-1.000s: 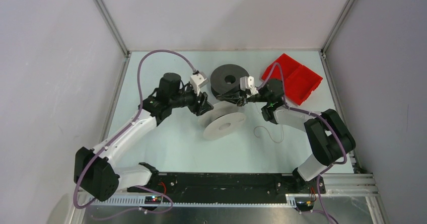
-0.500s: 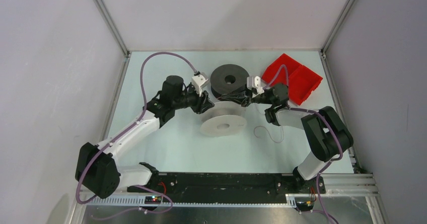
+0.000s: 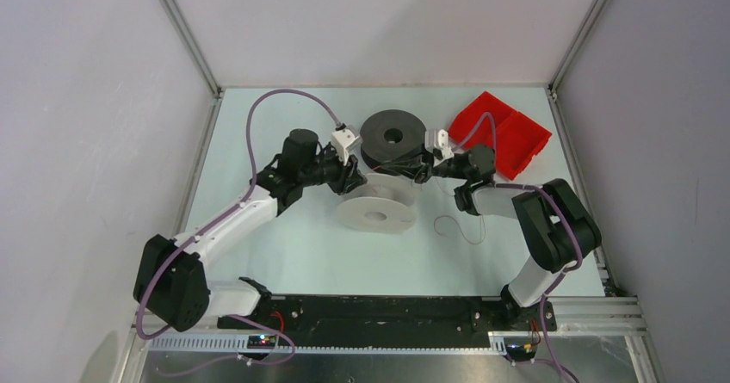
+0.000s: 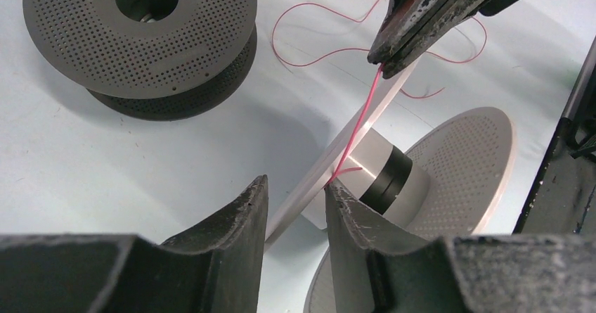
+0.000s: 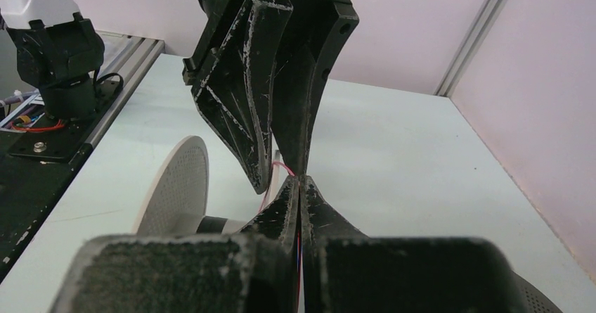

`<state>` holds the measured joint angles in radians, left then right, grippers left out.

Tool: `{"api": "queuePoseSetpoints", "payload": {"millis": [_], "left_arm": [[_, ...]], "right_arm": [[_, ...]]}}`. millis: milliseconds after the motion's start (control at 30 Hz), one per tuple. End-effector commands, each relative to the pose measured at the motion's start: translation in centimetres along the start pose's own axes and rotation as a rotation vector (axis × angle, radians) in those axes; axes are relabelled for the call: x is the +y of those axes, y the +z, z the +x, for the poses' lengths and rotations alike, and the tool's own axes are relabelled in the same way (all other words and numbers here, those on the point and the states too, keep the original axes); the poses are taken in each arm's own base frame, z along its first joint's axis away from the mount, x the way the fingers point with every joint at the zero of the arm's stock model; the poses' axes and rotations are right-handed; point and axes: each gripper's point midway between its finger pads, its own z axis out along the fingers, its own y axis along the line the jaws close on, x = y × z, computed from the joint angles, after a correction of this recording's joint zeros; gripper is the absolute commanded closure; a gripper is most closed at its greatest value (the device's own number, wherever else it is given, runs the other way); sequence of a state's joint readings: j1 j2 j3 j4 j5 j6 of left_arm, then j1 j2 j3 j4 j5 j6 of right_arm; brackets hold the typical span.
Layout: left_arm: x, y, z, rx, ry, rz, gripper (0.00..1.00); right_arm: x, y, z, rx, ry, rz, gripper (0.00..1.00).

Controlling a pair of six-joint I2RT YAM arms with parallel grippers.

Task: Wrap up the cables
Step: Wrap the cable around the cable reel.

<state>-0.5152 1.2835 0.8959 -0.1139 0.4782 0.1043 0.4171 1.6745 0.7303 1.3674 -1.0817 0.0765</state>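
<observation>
From above, the white spool [image 3: 377, 215] lies mid-surface [image 3: 284, 245] with the grey spool [image 3: 392, 138] just behind it and a red bin [image 3: 508, 138] to the right; the left end effector [image 3: 355, 176] and right end effector [image 3: 416, 170] meet over the white spool's far side; a loose loop of strand [image 3: 467, 240] lies right of that spool. At the left wrist, the left end effector [image 4: 296, 186] has its jaws apart on either side of the white spool's [image 4: 450, 158] tilted flange edge, and I cannot tell whether they press it; the right end effector [image 4: 383, 56] is closed on a reddish strand [image 4: 362, 119] running taut down to the hub. At the right wrist, the right end effector [image 5: 300, 186] is pinched closed on the strand, with the left end effector [image 5: 280, 176] just above.
</observation>
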Motion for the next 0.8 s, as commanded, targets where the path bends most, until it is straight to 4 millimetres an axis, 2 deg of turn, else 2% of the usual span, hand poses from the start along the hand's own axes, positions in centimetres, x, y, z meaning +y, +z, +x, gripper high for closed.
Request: {"api": "queuePoseSetpoints", "payload": {"millis": [0,300,533,700,767], "left_arm": [[-0.1,0.1,-1.7,-0.05,0.038,0.007,0.62],[-0.4,0.3,-2.0,-0.054,0.039,0.033,0.69],[-1.1,0.2,-2.0,-0.059,0.04,0.07,0.99],[-0.5,0.0,-2.1,-0.055,0.021,0.025,1.0],[-0.1,-0.3,-2.3,-0.052,0.006,-0.005,1.0]], "right_arm": [[-0.1,0.0,-0.7,-0.03,-0.045,-0.004,1.0],[0.5,-0.2,-0.4,-0.03,-0.031,-0.008,1.0],[0.6,-0.3,-0.3,-0.029,-0.016,-0.015,1.0],[0.6,-0.3,-0.4,-0.03,-0.013,-0.014,0.96],[0.5,-0.3,-0.5,-0.032,-0.01,-0.008,0.92]]}}
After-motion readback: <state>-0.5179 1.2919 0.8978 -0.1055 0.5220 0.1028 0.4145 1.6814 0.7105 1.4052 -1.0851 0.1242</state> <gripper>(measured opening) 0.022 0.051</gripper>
